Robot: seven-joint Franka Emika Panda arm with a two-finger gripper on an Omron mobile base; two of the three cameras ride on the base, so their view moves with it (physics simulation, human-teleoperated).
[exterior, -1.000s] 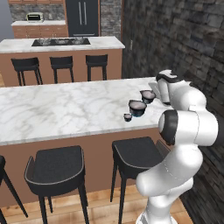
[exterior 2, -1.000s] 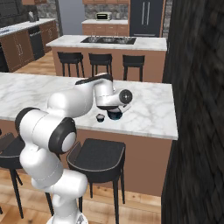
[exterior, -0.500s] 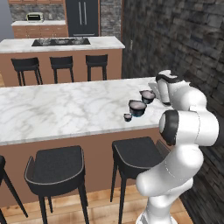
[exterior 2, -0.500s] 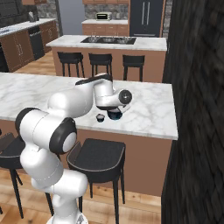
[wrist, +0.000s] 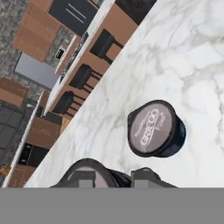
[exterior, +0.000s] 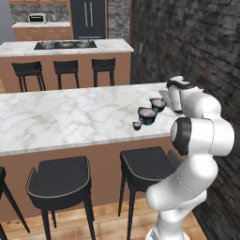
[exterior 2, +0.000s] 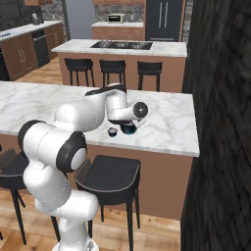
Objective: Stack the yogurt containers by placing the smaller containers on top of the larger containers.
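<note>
The larger container (wrist: 155,128), a squat dark tub with a dark-rimmed pale lid, stands on the marble counter just beyond my fingertips. It also shows as the widest tub (exterior: 147,115) near the counter's front edge (exterior 2: 129,129). My gripper (wrist: 116,177) is shut on a small cup (wrist: 89,166), which is held a little above the counter beside the tub (exterior: 157,104). My hand hides this cup in the right base view. A second tiny cup (exterior: 137,125) sits on the counter to the tub's left, close to the edge (exterior 2: 112,132).
The marble counter (exterior: 70,117) stretches far to the left. Black stools (exterior: 58,180) stand under its front edge. A dark brick wall (exterior: 197,51) closes the right side. A second island with a cooktop (exterior: 65,45) stands behind.
</note>
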